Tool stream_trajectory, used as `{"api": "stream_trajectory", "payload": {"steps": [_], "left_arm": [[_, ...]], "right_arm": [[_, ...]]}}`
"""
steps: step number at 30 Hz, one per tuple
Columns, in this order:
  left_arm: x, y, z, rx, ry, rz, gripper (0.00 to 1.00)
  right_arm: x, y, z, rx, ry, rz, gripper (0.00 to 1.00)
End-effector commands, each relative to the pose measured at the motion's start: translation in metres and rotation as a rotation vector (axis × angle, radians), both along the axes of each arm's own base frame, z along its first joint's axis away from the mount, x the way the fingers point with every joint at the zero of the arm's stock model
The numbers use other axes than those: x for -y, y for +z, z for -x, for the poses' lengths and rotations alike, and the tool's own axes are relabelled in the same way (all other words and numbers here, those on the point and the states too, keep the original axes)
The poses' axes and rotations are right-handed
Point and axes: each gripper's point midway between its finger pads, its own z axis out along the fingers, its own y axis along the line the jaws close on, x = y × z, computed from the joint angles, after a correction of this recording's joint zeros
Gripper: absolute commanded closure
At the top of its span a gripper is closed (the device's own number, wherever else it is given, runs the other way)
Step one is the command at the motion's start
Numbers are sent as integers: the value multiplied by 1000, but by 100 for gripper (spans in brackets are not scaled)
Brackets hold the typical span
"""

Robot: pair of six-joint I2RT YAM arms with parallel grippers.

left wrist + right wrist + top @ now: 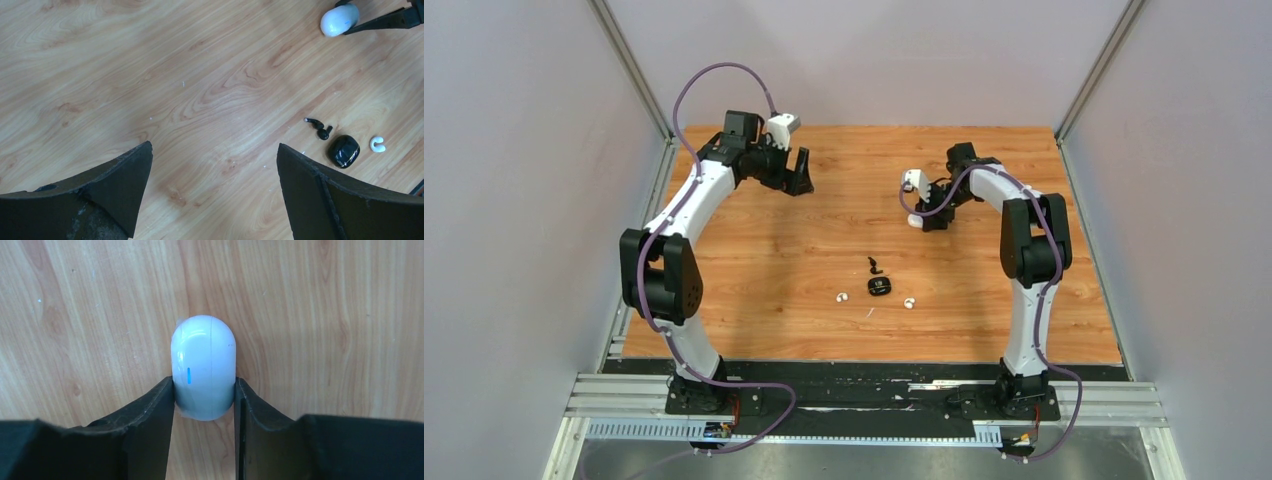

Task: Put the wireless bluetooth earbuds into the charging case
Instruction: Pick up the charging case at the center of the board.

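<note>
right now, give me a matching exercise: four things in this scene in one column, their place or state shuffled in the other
Column one:
1 white case
2 black case
3 black earbud
4 left gripper

Column two:
a open, holding nothing
b lying between the two white earbuds
c gripped by the right gripper
d lying just past the black case, on its far side

Pairs: 1-c, 2-b, 3-d, 4-a
</note>
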Motion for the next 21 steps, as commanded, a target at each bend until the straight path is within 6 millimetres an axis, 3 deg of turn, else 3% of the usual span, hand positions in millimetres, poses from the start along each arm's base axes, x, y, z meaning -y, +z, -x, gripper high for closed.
{"api": "stream_trajectory", "payload": {"steps": [1, 4, 7, 11, 14, 21], "left_arm": [[19, 32, -15, 106, -53, 61, 0], [43, 51, -31, 151, -111, 159, 2], [71, 74, -45, 194, -179, 267, 4], [102, 95, -48, 215, -299, 393, 4], [119, 103, -45, 214, -387, 451, 5], [135, 109, -38, 228, -507, 497, 16]], "right_arm": [[-19, 55, -26, 182, -12, -77, 88], [-37, 114, -43, 401, -15, -158, 100], [-59, 160, -45, 569, -6, -235, 100], [-82, 210, -44, 722, -17, -337, 100], [-98, 236, -48, 785, -34, -395, 100], [-123, 258, -53, 796, -72, -465, 100]]}}
